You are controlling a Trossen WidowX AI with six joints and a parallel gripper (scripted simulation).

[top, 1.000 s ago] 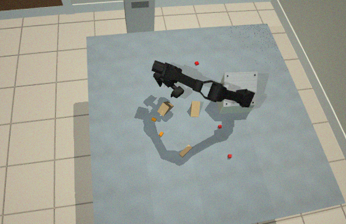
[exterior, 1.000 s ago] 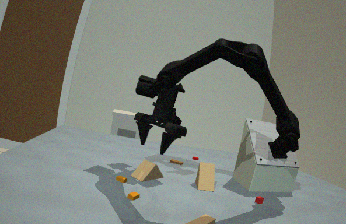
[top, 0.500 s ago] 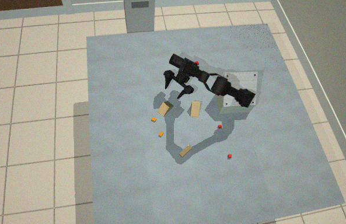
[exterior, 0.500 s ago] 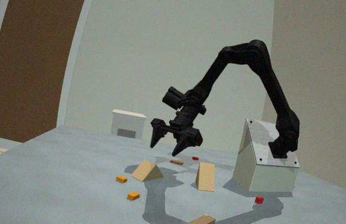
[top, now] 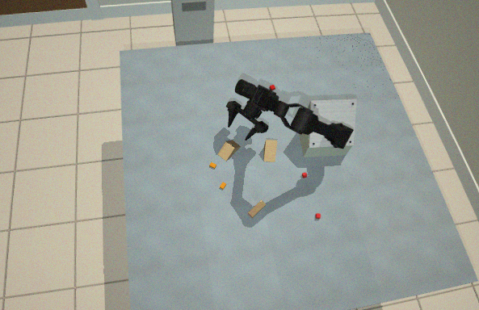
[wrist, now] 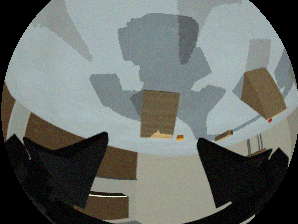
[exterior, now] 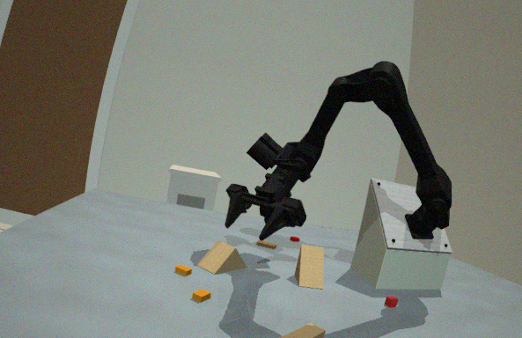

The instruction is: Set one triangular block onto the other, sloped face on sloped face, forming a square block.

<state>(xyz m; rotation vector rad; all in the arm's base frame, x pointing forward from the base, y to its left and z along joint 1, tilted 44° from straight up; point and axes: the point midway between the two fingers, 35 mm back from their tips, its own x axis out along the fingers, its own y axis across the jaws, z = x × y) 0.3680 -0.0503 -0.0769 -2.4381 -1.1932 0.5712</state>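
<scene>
Blue-grey tabletop [top: 185, 258] [exterior: 100, 246]; no readable writing; open jaws [top: 238, 133] [exterior: 245, 233] hover.

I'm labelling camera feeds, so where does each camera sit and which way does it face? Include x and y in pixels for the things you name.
Top: high above, looking steeply down at the table [top: 173, 262]; arm [top: 304, 119] and gripper [top: 249, 133] show.
Exterior: low beside the table [exterior: 56, 282], looking across it; arm [exterior: 408, 119] and gripper [exterior: 245, 233] show.
Wrist: on the arm's hand, looking out past its two fingers.
Top and exterior share both triangular blocks [top: 227, 150] [exterior: 216, 259].

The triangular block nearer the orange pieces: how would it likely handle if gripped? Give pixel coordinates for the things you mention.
The triangular block [top: 227, 151] [exterior: 216, 259] looks stiff, its edges being straight. Its broad base probably resists tipping. Fingers closing on its sloped faces might slip upward.
</scene>
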